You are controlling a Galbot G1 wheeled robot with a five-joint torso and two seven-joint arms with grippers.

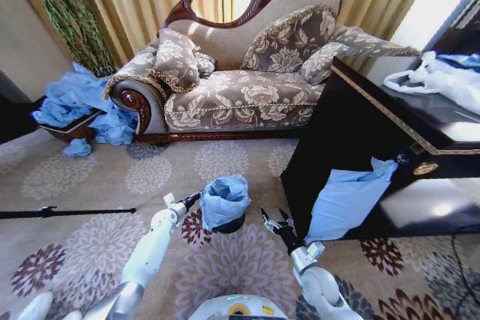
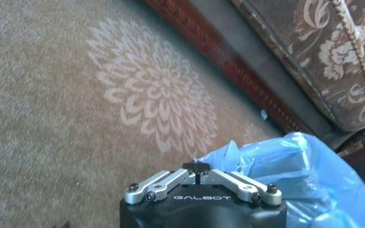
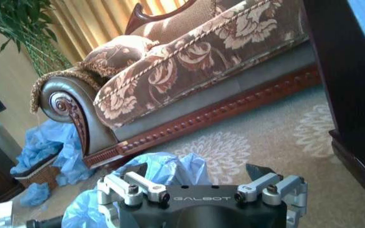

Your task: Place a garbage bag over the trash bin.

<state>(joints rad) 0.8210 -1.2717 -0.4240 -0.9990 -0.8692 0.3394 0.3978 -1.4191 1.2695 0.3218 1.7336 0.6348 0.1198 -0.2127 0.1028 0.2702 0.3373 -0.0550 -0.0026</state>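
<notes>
The small black trash bin (image 1: 232, 224) stands on the carpet just in front of me. The light-blue garbage bag (image 1: 223, 197) is bunched over its top and hides the rim. My left gripper (image 1: 198, 198) is at the bag's left edge. In the left wrist view that gripper (image 2: 197, 167) is shut, and the blue film (image 2: 290, 166) starts right at its tips. My right gripper (image 1: 271, 222) hovers to the right of the bin, apart from it. It (image 3: 198, 179) stands open with nothing between its fingers, and the bag (image 3: 163, 167) lies beyond it.
A dark cabinet (image 1: 337, 133) stands close on the right with another blue bag (image 1: 345, 196) hanging on its front and a white bag (image 1: 439, 80) on top. The sofa (image 1: 240, 95) is behind. A heap of blue bags (image 1: 75, 99) fills a basket at the far left. A black pole (image 1: 67, 212) lies on the carpet.
</notes>
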